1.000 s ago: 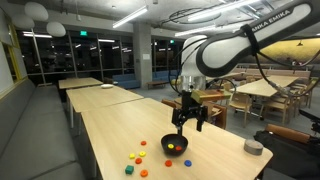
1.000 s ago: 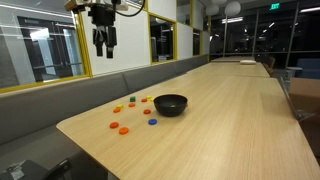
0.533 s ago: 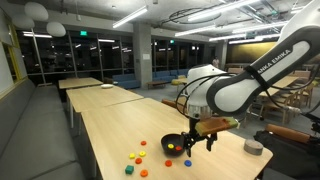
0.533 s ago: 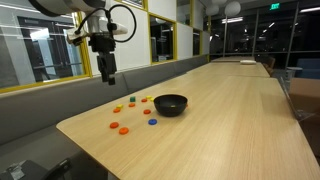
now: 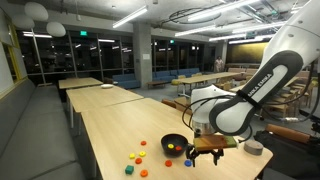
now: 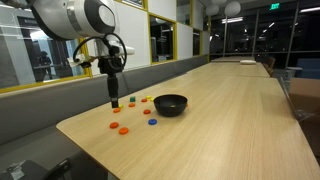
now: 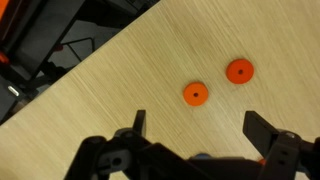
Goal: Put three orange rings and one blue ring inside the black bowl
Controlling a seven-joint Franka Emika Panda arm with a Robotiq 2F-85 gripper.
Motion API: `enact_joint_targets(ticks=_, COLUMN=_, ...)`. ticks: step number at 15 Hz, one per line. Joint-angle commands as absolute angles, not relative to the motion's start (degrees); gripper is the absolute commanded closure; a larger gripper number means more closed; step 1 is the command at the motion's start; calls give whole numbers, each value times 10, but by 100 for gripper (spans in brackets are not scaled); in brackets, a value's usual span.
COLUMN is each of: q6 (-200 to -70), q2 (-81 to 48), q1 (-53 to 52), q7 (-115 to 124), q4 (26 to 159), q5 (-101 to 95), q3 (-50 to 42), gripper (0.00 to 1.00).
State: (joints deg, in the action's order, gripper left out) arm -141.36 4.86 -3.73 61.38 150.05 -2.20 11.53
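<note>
Two fingers (image 7: 262,130) show along the bottom of the wrist view, spread wide with nothing between them, so we read the gripper (image 7: 200,135) as open and empty. It hangs low over the wooden table (image 7: 110,90). Just ahead of the gap lie two of the orange rings (image 7: 196,94), flat on the wood and near each other, the farther one (image 7: 239,70) off to one side. In an exterior view the gripper (image 6: 113,100) points straight down at the edge of the scattered rings, with the black bowl (image 6: 170,109) close beside that scatter and the blue ring (image 6: 152,122) in front of the bowl. The opposite exterior view shows the gripper (image 5: 205,157) right beside the bowl (image 5: 172,152); a yellow ring and a red one already lie inside. We judge this to be the approach to picking up an orange ring. The nearer ring is not yet between the jaws, so closing here would catch only air. The rings are thin and lie flat, so a descent that goes too deep would drive the fingertips into the table. A grip slightly off centre could flick the ring away or nudge its neighbour. A green block and yellow rings share the scatter, so a small sideways error could pick the wrong colour.
</note>
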Motion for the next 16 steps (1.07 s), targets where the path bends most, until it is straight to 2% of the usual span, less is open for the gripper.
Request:
enact_joint_targets(ticks=1, q6=-1458, q2=31, q1=-44, q7=692, q4=1519, q5=-26, q3=106, gripper=0)
enact_joint_targets(ticks=9, q6=-1545, q2=-27, q1=-56, q7=847, q4=1539, q5=-62, q3=93, gripper=0)
enact_joint_targets(ticks=16, q6=-1590, q2=-100, q1=-88, q7=882, q4=1519, q5=-52, q3=64, gripper=0)
